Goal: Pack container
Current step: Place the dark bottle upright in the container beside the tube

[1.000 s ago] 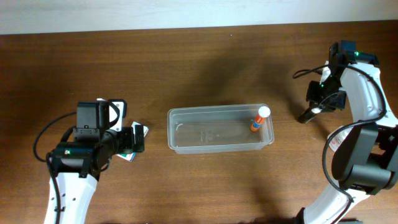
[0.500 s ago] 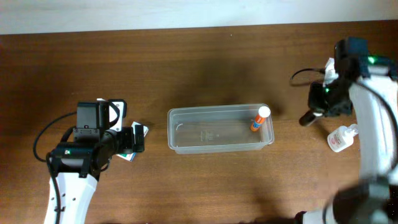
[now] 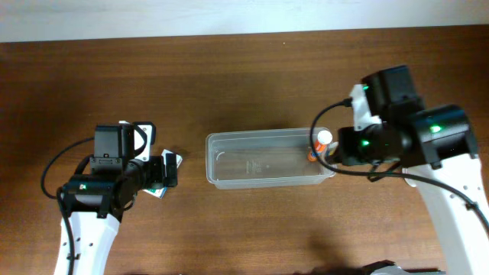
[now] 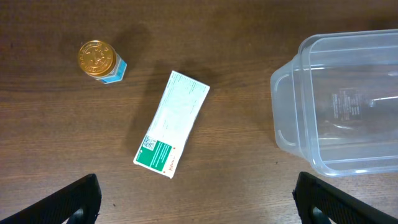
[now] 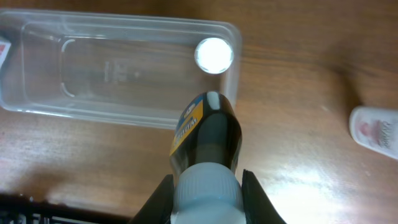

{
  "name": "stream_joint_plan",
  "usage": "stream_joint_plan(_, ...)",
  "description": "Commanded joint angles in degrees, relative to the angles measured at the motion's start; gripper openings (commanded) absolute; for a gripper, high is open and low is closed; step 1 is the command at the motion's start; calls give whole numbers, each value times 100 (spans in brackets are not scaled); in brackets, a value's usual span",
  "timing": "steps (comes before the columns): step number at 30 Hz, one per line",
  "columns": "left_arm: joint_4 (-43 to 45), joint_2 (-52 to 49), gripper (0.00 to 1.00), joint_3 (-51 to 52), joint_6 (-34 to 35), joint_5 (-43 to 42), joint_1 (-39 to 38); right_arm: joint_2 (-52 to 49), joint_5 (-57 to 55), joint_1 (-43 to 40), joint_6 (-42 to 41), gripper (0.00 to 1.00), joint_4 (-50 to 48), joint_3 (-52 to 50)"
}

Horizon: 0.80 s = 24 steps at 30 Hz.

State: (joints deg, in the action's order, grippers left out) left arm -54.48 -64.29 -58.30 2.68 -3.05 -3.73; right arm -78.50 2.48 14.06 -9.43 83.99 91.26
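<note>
Gripping dark bottle (image 5: 208, 134), right gripper (image 5: 205, 190) clenched near white cap. Just ahead of it: container (image 5: 124, 62), white-capped bottle (image 5: 214, 55) upright inside. Risk: early release drops dark bottle on rim or outside; low approach knocks white-capped bottle over.

Even soft light, faint shadows, mild glare on the table (image 5: 314, 182)
</note>
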Motion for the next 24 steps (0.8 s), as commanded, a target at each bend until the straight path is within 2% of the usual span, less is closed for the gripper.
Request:
stream_joint_plan(1, -11, -11, 99, -109, 37, -66, 15, -188, -57, 264, -184, 18, -330, -533)
stream_joint_plan(10, -13, -11, 100, -109, 37, -66, 15, -590, -208, 280, -179, 18, -1958, -2201)
stream_joint_plan(17, -50, -11, 99, -109, 37, -66, 15, -1071, -382, 280, -181, 18, -2214, -2330)
stream_joint_plan(24, -50, -11, 99, -109, 37, -66, 15, -1152, -380, 280, -155, 35, -2214, -2288)
